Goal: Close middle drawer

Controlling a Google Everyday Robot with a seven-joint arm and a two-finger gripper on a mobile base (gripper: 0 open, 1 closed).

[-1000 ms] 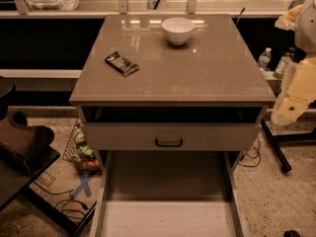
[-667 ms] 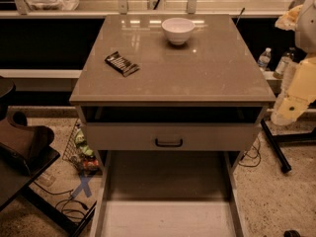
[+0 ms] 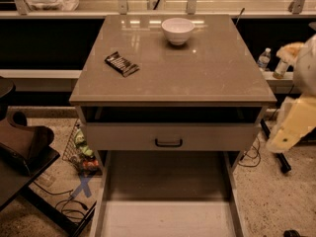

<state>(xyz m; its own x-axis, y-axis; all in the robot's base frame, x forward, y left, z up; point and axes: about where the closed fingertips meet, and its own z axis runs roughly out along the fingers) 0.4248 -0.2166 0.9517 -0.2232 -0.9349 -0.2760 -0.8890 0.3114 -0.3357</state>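
The tool (image 3: 288, 131) hangs at the right of the cabinet, beside the front of the top drawer (image 3: 128, 136) and clear of it; it is fully open. The middle drawer (image 3: 168, 220) stands pulled far out toward the camera, below the top drawer. Its pale inside is bare and its front lies past the lower edge of the view. To close it, bring the tool down and round to the drawer's front, set it against the front near the centre line, and push straight back along the runners. An off-centre push would likely rack the drawer and jam it. Keep the arm below the top drawer, which appears shut under the worktop (image 3: 222, 78), so as not to knock it. The bowl (image 3: 177, 30) and the dark packet (image 3: 122, 63) on the worktop need no attention. Compared with one second ago, the tool sits lower at the right edge; drawers, bowl and packet are unmoved.
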